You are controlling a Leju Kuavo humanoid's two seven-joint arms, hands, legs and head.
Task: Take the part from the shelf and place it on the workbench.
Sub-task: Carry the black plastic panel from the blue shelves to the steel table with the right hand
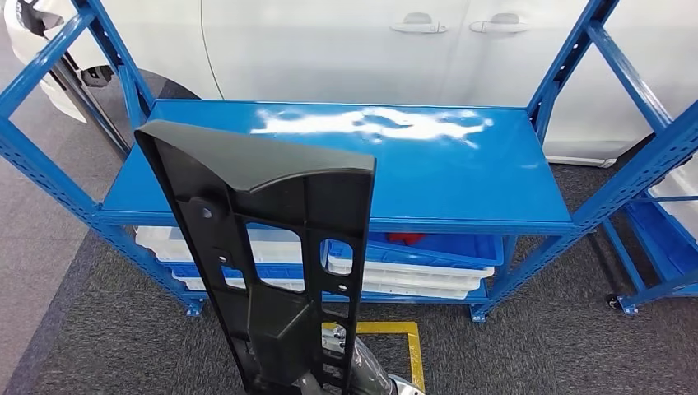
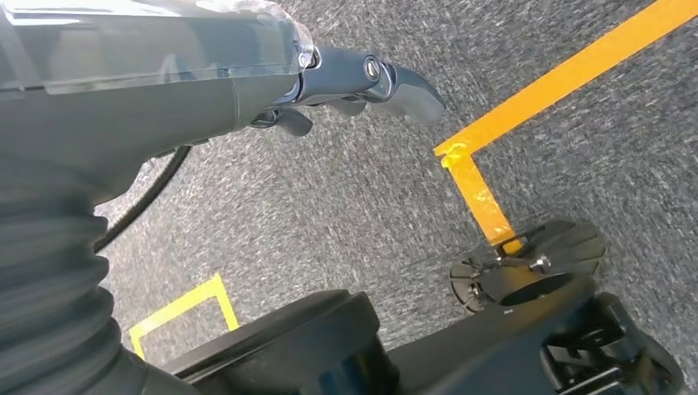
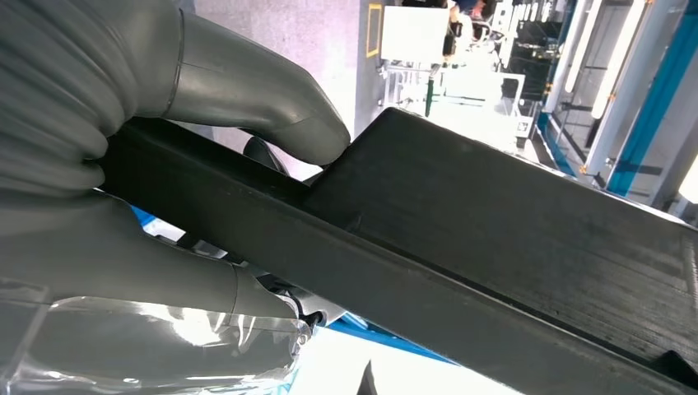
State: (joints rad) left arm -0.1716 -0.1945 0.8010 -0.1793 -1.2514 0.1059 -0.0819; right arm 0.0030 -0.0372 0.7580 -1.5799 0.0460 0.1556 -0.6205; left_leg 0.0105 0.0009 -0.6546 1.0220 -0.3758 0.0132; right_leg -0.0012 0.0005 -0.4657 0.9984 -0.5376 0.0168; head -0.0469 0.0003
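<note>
Part (image 1: pixel 272 247) clamped at its lower end in the right robot hand (image 3: pixel 165 214), standing nearly upright above that hand, off the blue shelf (image 1: pixel 346 164) beyond it. Best carried steadily and kept vertical, turned clear of the shelf posts before seeking the desk. Long, black, moulded plastic, ribbed with cut-outs, broad and wedge-shaped at the far end. Left robot hand (image 2: pixel 362 86) hangs over grey floor, fingers loosely curled, holding nothing.

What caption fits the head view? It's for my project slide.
Robot's right hand holds a long black plastic part upright before a blue shelf.
</note>
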